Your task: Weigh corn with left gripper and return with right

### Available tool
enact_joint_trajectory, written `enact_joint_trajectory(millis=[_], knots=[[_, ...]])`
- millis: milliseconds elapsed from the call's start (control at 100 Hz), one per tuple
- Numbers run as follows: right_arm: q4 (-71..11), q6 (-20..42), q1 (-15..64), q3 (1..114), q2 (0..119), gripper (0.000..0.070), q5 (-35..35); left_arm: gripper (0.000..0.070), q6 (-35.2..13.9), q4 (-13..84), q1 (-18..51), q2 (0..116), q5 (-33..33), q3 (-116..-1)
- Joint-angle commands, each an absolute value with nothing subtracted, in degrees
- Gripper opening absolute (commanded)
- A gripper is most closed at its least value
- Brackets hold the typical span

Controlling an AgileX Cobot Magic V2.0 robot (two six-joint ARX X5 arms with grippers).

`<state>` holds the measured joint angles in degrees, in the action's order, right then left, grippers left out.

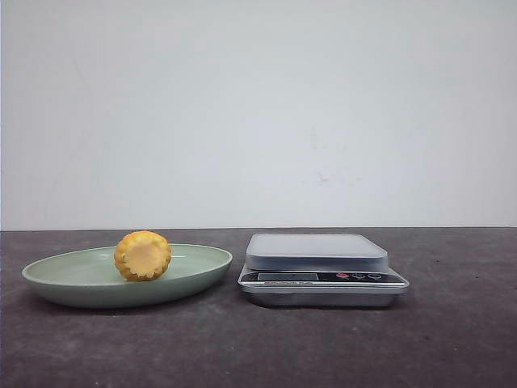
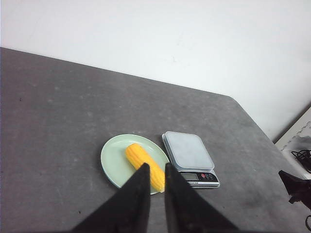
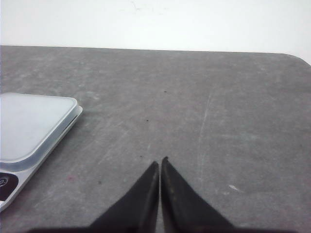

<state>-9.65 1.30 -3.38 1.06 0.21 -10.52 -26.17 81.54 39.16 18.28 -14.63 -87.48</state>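
Two things sit on the dark table (image 1: 258, 347) in the front view: a pale green dish (image 1: 202, 271) on the left and a small kitchen scale (image 1: 319, 267) just to its right, close but not touching. The corn (image 1: 143, 255) lies in the dish, slightly right of the dish's middle, with its paler round cut end facing the camera. No arm shows here, and the scale's platform is bare.

From the left wrist view, the corn (image 2: 145, 166) appears as a longer cob lying at an angle across the dish (image 2: 112, 158), with the scale (image 2: 189, 158) beside it. The left gripper (image 2: 156, 170) hangs well above the table, its jaws a narrow gap apart and holding nothing; its tips overlap the near end of the cob in the picture only.

In the right wrist view, the right gripper (image 3: 159, 165) has its jaws pressed together and empty over bare table, with a corner of the scale (image 3: 34, 126) off to one side.

Judging from this, the weighing has not begun. The cob is rounded and ridged, so a pinch off its middle could make it roll or twist out. The left jaws look too narrowly parted to go around it and would need spreading first. Set down carelessly, it could roll off the smooth platform.
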Motion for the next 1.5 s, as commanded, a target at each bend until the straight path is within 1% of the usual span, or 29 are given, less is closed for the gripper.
enact_joint_trajectory(millis=[0,140,190,230,290,380,420,450,480,520,600,720,800,870,970,1130,1190,1380,1490], knots=[[-9.02,0.84,-3.4,0.75,0.21,0.0006,-10.5,0.0016,-26.17,83.72,39.48,18.28,-14.57,-88.58],[-9.02,0.84,-3.4,0.75,0.21,0.0006,-10.5,0.0016,-24.86,83.09,38.24,18.28,-14.57,-88.47],[-9.02,0.84,-3.4,0.75,0.21,0.0006,-10.5,0.0016,-22.65,80.79,36.73,18.28,-14.06,-87.9],[-9.02,0.84,-3.4,0.75,0.21,0.0006,-10.5,0.0016,-19.33,77.19,35.11,18.28,-13.15,-86.67],[-9.02,0.84,-3.4,0.75,0.21,0.0006,-10.5,0.0016,-12.25,69.56,32.18,18.04,-11.07,-83.72],[-9.02,0.84,-3.4,0.75,0.21,0.0006,-10.5,0.0016,-2.09,56.99,27.7,17.39,-5.61,-77.36],[-9.02,0.84,-3.4,0.75,0.21,0.0006,-10.5,0.0016,0.99,50.94,25.34,16.95,-3.01,-73.41],[-9.02,0.84,-3.4,0.75,0.21,0.0006,-10.5,0.0016,1.54,47.86,24.03,16.71,-2.02,-71.11],[-9.02,0.84,-3.4,0.75,0.21,0.0006,-10.5,0.0016,1.41,44.31,22.35,16.49,-0.95,-68.16],[-9.02,0.84,-3.4,0.75,0.21,0.0006,-10.5,0.0016,-0.05,39.9,20.08,16.21,0.21,-64.05],[-9.02,0.84,-3.4,0.75,0.21,0.0006,-10.5,0.0016,-4.82,31.4,15.44,15.81,1.41,-54.96],[-9.02,0.84,-3.4,0.75,0.21,0.0006,-10.5,0.0016,-8.8,22.02,10.39,15.55,4.12,-42.37],[-9.02,0.84,-3.4,0.75,0.21,0.0006,-10.5,0.0016,-11.84,18.31,8.71,14.81,4.6,-35.46],[-9.02,0.84,-3.4,0.75,0.21,0.0006,-10.5,0.0016,-13.17,17.58,8.12,13.45,4.56,-31.07],[-9.02,0.84,-3.4,0.75,0.21,0.0006,-10.5,0.0016,-13.41,17.34,7.73,9.76,4.54,-25.41],[-9.02,0.84,-3.4,0.75,0.21,0.0006,-10.5,0.0016,-13.26,13.13,6.57,-0.23,4.56,-15.16],[-8.97,0.84,-3.4,0.75,0.21,0.0006,-10.5,0.0016,-13.15,11.42,5.28,0.14,4.97,-12.56],[-8.71,0.84,-3.36,0.75,0.73,0.0006,-10.48,0.0016,-12.8,17.26,-0.51,0.16,5.82,-9.78],[-8.47,0.84,-3.36,0.75,0.43,0.0006,-10.5,0.0016,-13.39,16.34,-1.54,0.16,5.85,-7.14]])
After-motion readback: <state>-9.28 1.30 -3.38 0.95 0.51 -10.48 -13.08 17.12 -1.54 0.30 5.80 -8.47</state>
